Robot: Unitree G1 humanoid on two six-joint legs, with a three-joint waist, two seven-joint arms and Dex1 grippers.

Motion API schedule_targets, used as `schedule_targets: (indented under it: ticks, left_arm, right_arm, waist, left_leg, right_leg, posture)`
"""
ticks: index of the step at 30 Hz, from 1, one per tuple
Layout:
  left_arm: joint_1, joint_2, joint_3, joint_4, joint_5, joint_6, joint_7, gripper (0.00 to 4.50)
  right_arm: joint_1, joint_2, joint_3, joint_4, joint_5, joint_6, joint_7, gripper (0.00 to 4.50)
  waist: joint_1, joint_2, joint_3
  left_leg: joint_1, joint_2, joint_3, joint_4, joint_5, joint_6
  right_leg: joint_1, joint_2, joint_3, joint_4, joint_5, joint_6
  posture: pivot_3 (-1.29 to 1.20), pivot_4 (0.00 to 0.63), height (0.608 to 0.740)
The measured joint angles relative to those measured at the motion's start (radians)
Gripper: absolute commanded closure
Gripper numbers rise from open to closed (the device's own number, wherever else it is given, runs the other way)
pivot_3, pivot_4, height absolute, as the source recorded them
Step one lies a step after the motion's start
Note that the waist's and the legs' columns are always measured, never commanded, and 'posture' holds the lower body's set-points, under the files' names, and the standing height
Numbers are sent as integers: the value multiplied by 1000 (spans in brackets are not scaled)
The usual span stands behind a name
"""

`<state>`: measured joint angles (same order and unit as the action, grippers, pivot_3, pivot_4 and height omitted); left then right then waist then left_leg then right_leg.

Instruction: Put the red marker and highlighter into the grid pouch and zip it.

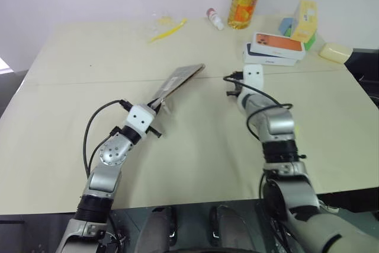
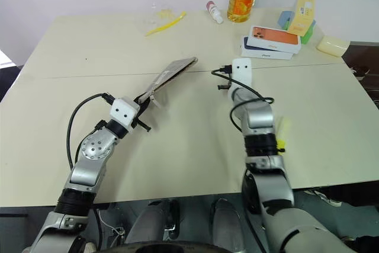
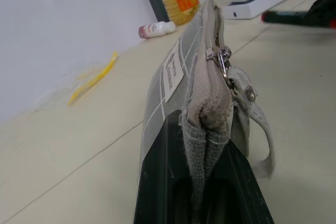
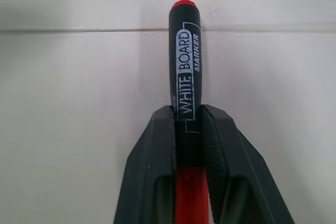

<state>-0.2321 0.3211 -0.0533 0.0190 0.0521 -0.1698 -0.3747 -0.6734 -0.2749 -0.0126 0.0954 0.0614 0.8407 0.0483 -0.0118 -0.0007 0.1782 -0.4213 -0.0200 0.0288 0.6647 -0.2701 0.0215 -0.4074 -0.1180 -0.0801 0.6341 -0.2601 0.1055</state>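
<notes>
Gripper work is split between the arms: the left gripper (image 3: 202, 198) is clamped tight on one end of the grid pouch (image 1: 177, 81), holding it raised off the surface (image 1: 195, 164) and slanting up and away, zipper edge uppermost, so the long opening faces the other arm. In the left wrist view the zipper pull (image 3: 223, 59) sits near the held end, though how far the zip is open cannot be told. The right gripper (image 4: 189, 116) has its fingers pressed on the red marker (image 4: 185, 61), the "WHITE BOARD MARKER" end jutting forward past the fingertips, apparently so it can lead into the pouch. Marker and pouch remain well apart. A yellow sliver beside the right forearm may be the highlighter (image 2: 283, 130); it is too hidden to be sure.
</notes>
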Motion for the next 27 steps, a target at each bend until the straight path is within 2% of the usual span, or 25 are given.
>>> schedule_targets:
  ticks: [3,7,13,27]
  left_arm:
    - [-5,14,2,0,-24,7,-31,4500]
    - [-11,26,-2,-2,-78,8,-103,4500]
    - [-15,26,-8,-2,-115,8,-165,4500]
    - [-4,25,-5,-16,-126,10,-171,4500]
  right_arm:
    - [80,-168,79,-172,-19,-45,150,4299]
    - [151,-380,152,-356,-48,-238,365,4299]
    - [164,-402,200,-382,-80,-324,457,4299]
    - [169,-403,232,-382,-149,-376,527,4299]
  waist:
    - [-1,0,0]
    - [-3,0,0]
    - [5,0,0]
    - [25,0,0]
  left_leg:
    - [0,0,0,0,0,0]
    - [1,1,0,1,0,0]
    - [2,1,0,2,0,0]
    - [2,1,0,2,0,0]
  right_leg:
    - [0,0,0,0,0,0]
    - [0,2,0,0,0,0]
    - [2,1,0,0,0,0]
    - [3,0,0,-1,0,0]
  posture:
    - [0,150,740]
    - [0,150,740]
    - [0,150,740]
    - [0,150,740]
